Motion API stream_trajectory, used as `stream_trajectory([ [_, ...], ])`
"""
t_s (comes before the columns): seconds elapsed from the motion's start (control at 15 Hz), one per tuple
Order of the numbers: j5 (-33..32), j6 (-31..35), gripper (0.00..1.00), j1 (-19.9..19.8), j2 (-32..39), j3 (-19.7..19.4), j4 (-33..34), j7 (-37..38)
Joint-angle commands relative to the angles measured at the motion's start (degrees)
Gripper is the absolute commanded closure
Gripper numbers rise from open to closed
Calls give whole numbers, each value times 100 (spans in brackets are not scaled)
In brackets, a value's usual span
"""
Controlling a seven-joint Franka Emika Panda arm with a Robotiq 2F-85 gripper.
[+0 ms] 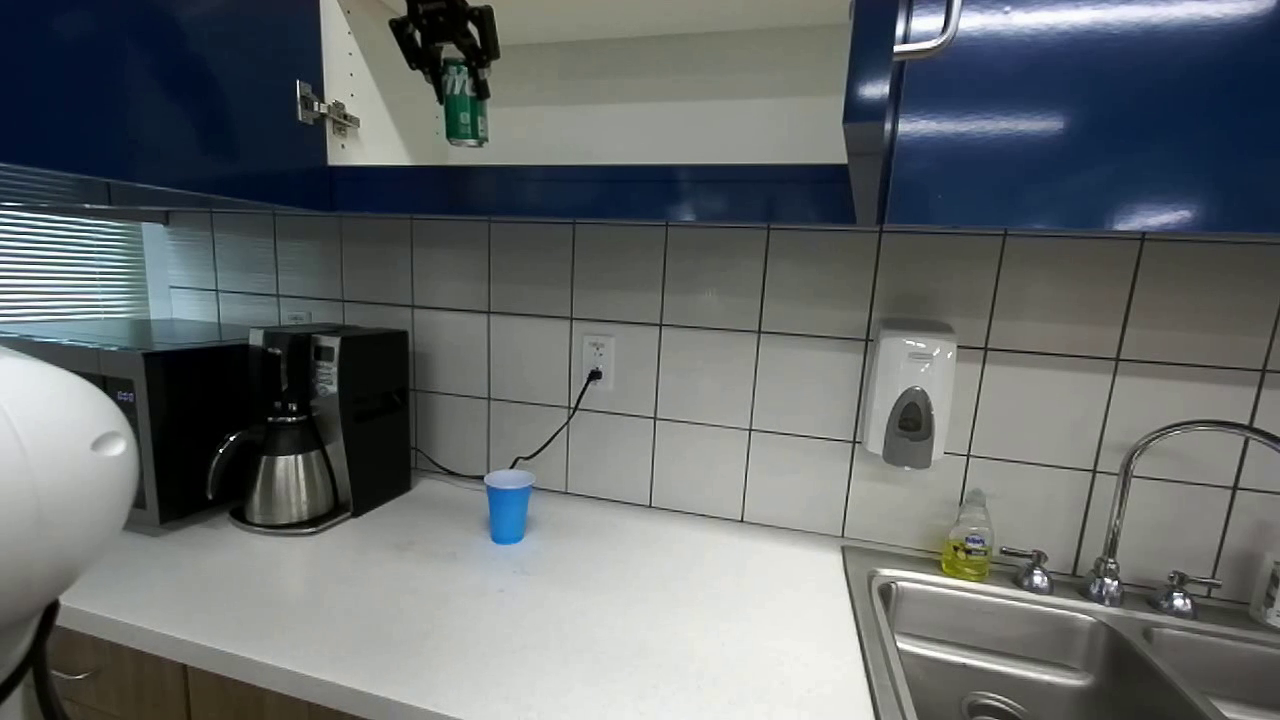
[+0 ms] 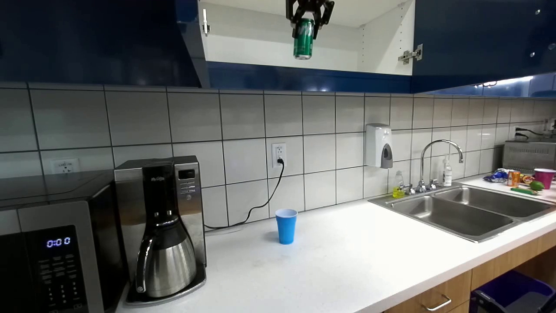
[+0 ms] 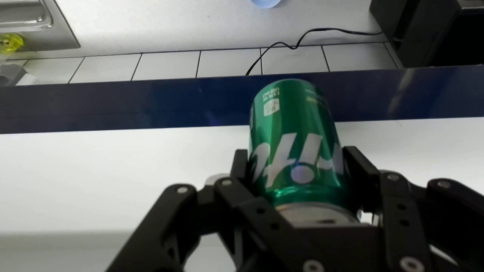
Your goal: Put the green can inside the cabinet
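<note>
With my claw [image 1: 463, 92] clamped on the green can [image 1: 467, 118] up at the open cabinet [image 1: 670, 105], I judge the lift done; setting down and release remain. In an exterior view, from the can: side wall [image 1: 358, 72] near nine o'clock, front edge [image 1: 590, 192] at six (crossed or not, I cannot tell), and open room toward three.

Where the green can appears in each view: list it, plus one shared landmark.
In an exterior view: green can at top, left of centre.
In an exterior view: green can at top, slightly right of centre.
Wrist view: green can just right of centre, in the gripper.
Shared landmark: the cabinet's blue bottom edge.
</note>
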Motion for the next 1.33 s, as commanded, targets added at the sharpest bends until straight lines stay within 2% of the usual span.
stream_trajectory([
  [0.0,-123,-432,61,-44,508,96,926,202],
  [0.67,-153,-934,61,39,1574,-28,2304,454],
  [1.27,-172,-1355,61,96,2260,-54,3193,524],
])
